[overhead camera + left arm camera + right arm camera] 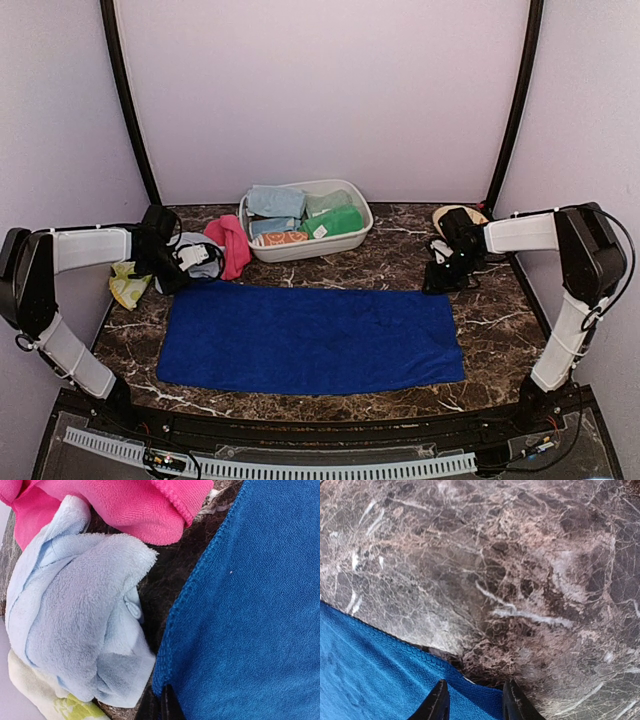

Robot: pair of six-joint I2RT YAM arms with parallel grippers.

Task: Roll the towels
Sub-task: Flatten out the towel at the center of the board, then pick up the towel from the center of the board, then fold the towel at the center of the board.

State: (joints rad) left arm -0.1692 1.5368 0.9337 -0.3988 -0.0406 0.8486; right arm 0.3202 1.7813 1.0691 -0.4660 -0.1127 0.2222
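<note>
Marble table (400, 265) bearing the royal blue towel (310, 338), spread flat, likely laid out so for rolling from one edge. At its far-left corner the left gripper (178, 280), jaws together (gripping the hem or only touching it, cannot tell). At its far-right corner the right gripper (475, 700), jaws apart, hem between them. Just beyond the far-left corner, bunched pale blue towel (80, 620) and pink towel (125, 505), probably set aside.

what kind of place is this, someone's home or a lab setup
Most likely a robot test booth, not a home: plain walls box in a marble-patterned table, two arms are bolted at its near edge, and a white tub of towels sits behind a spread royal blue towel.
</note>
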